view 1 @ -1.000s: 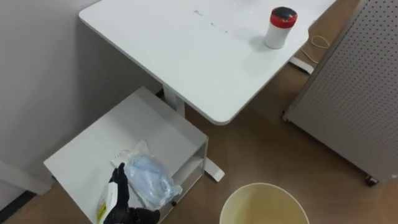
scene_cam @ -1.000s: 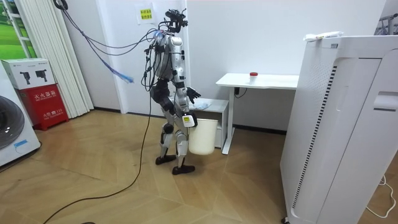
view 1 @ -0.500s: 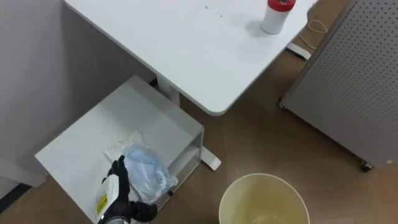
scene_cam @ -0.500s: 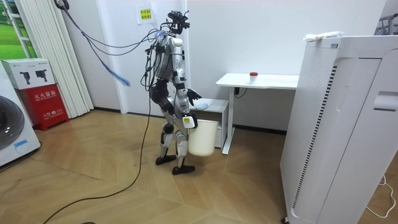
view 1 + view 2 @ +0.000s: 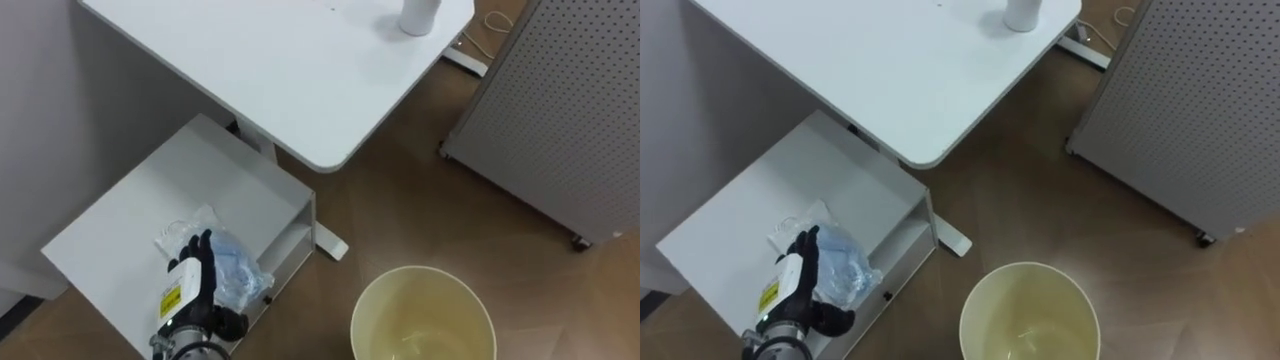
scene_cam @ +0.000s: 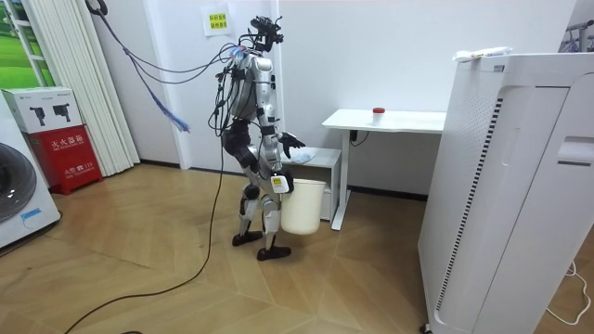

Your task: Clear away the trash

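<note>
A crumpled bluish plastic bag (image 5: 238, 276) (image 5: 843, 268) lies on top of a low white cabinet (image 5: 150, 215), near its front right corner. My left hand (image 5: 192, 292) (image 5: 792, 290) lies over the bag's left side, fingers straight and thumb spread out under the bag's near edge: open, touching it. A cream waste bin (image 5: 420, 271) (image 5: 1030, 267) hangs open from my right hand, to the right of the cabinet. In the room view I stand bent toward the cabinet (image 6: 316, 158), left hand (image 6: 292, 142) reaching over it. My right hand (image 6: 278, 184) hangs low with the bin (image 6: 303, 206).
A white desk (image 5: 260, 70) stands above and behind the cabinet, a white canister (image 5: 418, 15) at its far edge. A grey perforated panel on castors (image 5: 560, 110) is at the right. Brown wood floor (image 5: 400, 210) lies open between the desk leg, panel and bin.
The whole picture has slid as the camera moved. My left hand has crept forward, further onto the bag. The bag stays where it was; the bin has moved a little with my right hand.
</note>
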You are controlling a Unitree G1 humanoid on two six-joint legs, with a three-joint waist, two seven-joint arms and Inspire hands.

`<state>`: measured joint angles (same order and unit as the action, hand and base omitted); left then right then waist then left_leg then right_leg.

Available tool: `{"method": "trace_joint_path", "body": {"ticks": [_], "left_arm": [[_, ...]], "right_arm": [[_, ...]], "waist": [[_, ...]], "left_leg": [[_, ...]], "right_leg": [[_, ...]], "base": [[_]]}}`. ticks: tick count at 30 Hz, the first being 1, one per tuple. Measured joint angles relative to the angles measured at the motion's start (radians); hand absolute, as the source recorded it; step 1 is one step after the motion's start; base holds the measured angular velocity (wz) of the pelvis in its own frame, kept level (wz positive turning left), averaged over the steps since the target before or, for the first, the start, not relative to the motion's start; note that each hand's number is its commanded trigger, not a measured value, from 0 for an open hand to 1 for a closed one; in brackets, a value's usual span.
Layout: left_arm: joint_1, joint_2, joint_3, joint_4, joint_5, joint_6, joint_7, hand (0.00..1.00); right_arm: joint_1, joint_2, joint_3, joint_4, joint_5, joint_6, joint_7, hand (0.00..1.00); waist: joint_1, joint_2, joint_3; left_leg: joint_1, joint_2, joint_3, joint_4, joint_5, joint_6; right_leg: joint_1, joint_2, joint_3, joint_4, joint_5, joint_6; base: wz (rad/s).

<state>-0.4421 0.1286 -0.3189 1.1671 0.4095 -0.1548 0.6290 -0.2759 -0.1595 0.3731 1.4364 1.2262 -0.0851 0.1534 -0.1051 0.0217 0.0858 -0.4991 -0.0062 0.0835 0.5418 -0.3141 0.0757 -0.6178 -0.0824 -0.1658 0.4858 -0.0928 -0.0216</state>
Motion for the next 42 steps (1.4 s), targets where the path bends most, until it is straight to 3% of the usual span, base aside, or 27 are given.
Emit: {"method": "trace_joint_path", "body": {"ticks": [11, 16, 23, 27, 39, 42], "left_arm": [[-0.061, 0.013, -0.02, 0.001, 0.018, 0.026, 0.019, 0.0], [-0.081, 0.044, -0.02, 0.012, 0.019, 0.026, 0.019, 0.0], [-0.095, 0.053, -0.019, 0.035, 0.016, 0.025, 0.017, 0.0], [-0.108, 0.048, -0.021, 0.073, 0.018, 0.025, 0.008, 0.0], [-0.108, 0.057, -0.065, 0.091, 0.014, 0.041, 0.001, 0.0], [-0.11, 0.063, -0.082, 0.111, 0.014, 0.039, 0.02, 0.08]], "right_arm": [[-0.02, -0.012, 0.0, -0.022, -0.005, 0.013, 0.012, 1.0], [-0.02, -0.01, 0.001, -0.04, -0.006, 0.011, 0.01, 1.0], [-0.017, -0.023, 0.001, -0.062, -0.004, 0.011, 0.01, 1.0], [-0.017, -0.03, 0.031, -0.081, 0.036, 0.012, 0.012, 1.0], [-0.015, -0.037, 0.06, -0.098, 0.143, 0.011, 0.022, 1.0], [-0.016, -0.039, 0.062, -0.101, 0.144, 0.012, 0.024, 1.0]], "waist": [[-0.004, 0.003, 0.0014], [-0.031, 0.007, 0.0044], [-0.049, 0.003, 0.0076], [-0.057, 0.003, 0.0085], [-0.055, -0.006, 0.0123], [-0.059, -0.008, 0.0109]], "left_leg": [[-0.068, -0.001, 0.0, 0.034, 0.0, 0.0], [-0.103, 0.006, -0.001, 0.06, -0.003, -0.004], [-0.163, 0.009, 0.005, 0.093, -0.006, -0.009], [-0.219, 0.025, 0.003, 0.151, -0.024, -0.013], [-0.296, 0.035, -0.002, 0.298, -0.079, -0.019], [-0.316, 0.041, -0.003, 0.331, -0.092, -0.02]], "right_leg": [[-0.064, -0.003, 0.0, 0.027, 0.001, -0.002], [-0.089, -0.003, -0.004, 0.036, 0.006, -0.01], [-0.153, -0.004, 0.0, 0.069, 0.005, -0.017], [-0.192, -0.002, -0.008, 0.096, 0.0, -0.027], [-0.27, -0.007, -0.01, 0.235, -0.054, -0.042], [-0.29, -0.008, -0.012, 0.267, -0.066, -0.046]], "base": [[0.0], [0.02], [0.0], [-0.02], [0.0], [0.0]]}}
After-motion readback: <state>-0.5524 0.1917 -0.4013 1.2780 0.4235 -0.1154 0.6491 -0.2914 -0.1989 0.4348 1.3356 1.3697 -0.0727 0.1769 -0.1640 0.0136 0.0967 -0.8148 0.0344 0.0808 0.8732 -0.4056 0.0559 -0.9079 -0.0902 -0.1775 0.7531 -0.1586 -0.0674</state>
